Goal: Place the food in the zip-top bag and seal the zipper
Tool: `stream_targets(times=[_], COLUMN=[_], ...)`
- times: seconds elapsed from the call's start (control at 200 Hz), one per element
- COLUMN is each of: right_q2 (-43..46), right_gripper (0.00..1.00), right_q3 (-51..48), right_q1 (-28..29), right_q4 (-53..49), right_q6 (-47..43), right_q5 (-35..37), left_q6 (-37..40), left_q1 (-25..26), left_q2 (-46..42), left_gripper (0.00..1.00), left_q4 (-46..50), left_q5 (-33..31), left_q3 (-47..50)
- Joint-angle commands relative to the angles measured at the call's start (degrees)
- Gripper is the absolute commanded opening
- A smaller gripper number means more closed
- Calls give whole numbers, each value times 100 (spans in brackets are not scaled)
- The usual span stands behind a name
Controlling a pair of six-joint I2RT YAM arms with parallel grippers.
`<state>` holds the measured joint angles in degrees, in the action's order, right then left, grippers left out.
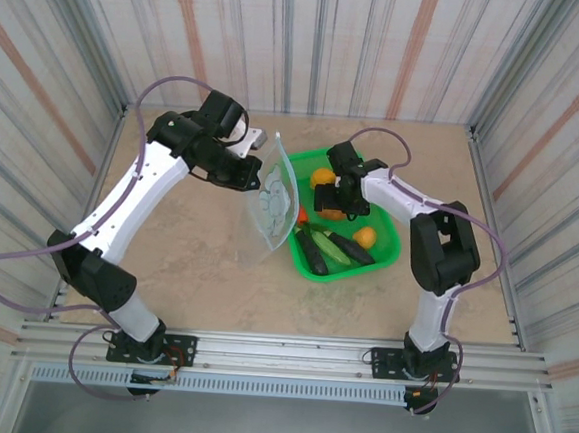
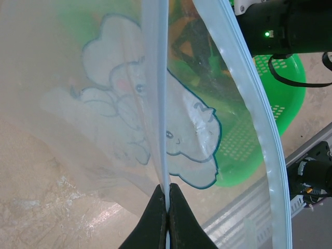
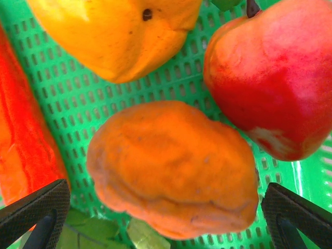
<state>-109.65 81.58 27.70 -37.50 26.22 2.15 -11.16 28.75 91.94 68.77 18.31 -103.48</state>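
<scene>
At the green basket's (image 1: 392,247) left rim, the left gripper (image 2: 167,189) pinches the zip-top bag's (image 1: 274,200) zipper (image 2: 155,78). Within the basket, the right gripper's (image 3: 166,212) jaws are spread astride an orange fruit (image 3: 171,171).

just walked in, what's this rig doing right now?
The left gripper is pinched shut on the light-blue zipper strip of the zip-top bag. It holds the bag up beside the green basket with the mouth open. The right gripper is down in the basket, jaws open on either side of an orange fruit, not yet closed on it. The bag looks empty.
</scene>
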Motion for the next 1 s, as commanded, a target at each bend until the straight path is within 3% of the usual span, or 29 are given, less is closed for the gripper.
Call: stream_targets(times=[0.0,0.351,0.571,0.997], right_q2=[-215,-694,-436,1772], right_gripper=[99,100,86,83], right_q3=[171,514,487,446], right_q1=[-21,-59,-72,-46], right_q4=[-3,14,-3,-414], right_q6=[529,797,618,-156], right_q5=[127,205,121,-114], left_q6=[95,105,80,28], left_q1=[25,25,34,32], left_q2=[-62,-95,-89,52], left_gripper=[0,0,0,0], left_q4=[24,-4,4,-26], left_q5=[-8,-55,-46,42], left_q3=[94,135,140,-88])
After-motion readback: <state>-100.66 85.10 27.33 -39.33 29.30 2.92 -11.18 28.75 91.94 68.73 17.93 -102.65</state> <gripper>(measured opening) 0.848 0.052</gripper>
